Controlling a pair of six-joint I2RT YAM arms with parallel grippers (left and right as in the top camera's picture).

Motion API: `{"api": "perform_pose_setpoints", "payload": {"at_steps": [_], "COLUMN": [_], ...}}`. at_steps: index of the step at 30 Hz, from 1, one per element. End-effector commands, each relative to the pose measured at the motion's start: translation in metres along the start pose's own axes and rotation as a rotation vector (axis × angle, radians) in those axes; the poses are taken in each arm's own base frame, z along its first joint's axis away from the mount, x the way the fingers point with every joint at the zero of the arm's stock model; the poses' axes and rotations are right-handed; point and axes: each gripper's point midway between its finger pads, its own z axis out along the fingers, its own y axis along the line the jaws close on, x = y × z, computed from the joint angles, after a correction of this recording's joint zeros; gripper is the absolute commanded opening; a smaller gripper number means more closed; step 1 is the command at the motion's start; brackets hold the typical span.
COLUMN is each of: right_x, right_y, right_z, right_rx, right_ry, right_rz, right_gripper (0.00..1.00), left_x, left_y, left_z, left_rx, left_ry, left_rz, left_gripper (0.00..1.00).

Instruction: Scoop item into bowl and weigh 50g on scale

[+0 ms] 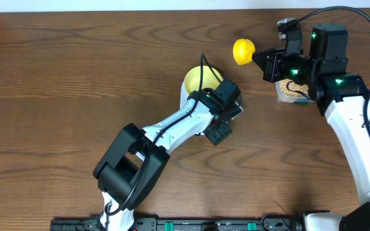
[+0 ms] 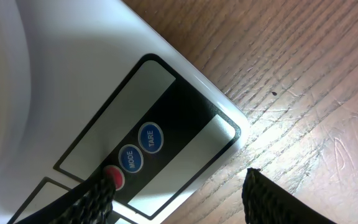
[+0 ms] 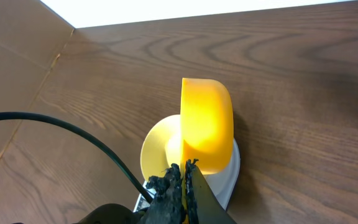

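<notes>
Altogether one scale [image 2: 73,74], one bowl [image 1: 194,80], one scoop [image 1: 243,51], perhaps one tub [image 1: 293,90].

Two matching robot arms. The left arm [image 1: 175,122] is a white tubular link between chunky black joint housings, with a thin black wire [image 1: 202,70] looping above its black wrist. The right arm [image 1: 358,138] is likewise white with boxy black blocks, dotted with small glowing green lights [image 1: 338,81] and trailing a thicker black cable [image 3: 11,115]. The fingers [image 2: 272,199] are black with a rough, woven-looking texture.

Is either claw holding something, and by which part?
The right gripper pinches the yellow scoop at its rear end. The left gripper holds nothing; its fingers are spread over the scale.
</notes>
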Motion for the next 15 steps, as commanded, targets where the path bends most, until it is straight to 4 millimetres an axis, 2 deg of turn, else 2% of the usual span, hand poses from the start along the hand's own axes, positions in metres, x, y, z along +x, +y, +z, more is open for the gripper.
{"api": "perform_pose_setpoints", "payload": {"at_steps": [1,15], "right_x": [-0.0117,-0.0117], "right_y": [0.0049,0.0049], "right_z": [-0.0093,-0.0093], "right_rx": [0.003,0.003], "right_ry": [-0.034,-0.034], "right_rz": [-0.014,-0.014], "right_gripper": [0.01,0.01], "left_x": [0.0110,0.0149], "left_y": [-0.0073,-0.0160], "left_z": [0.0152,0.0205], "left_rx": [0.035,0.019], "left_ry": [0.050,0.078], "left_rz": [0.015,0.069], "left_gripper": [0.68,0.68]}}
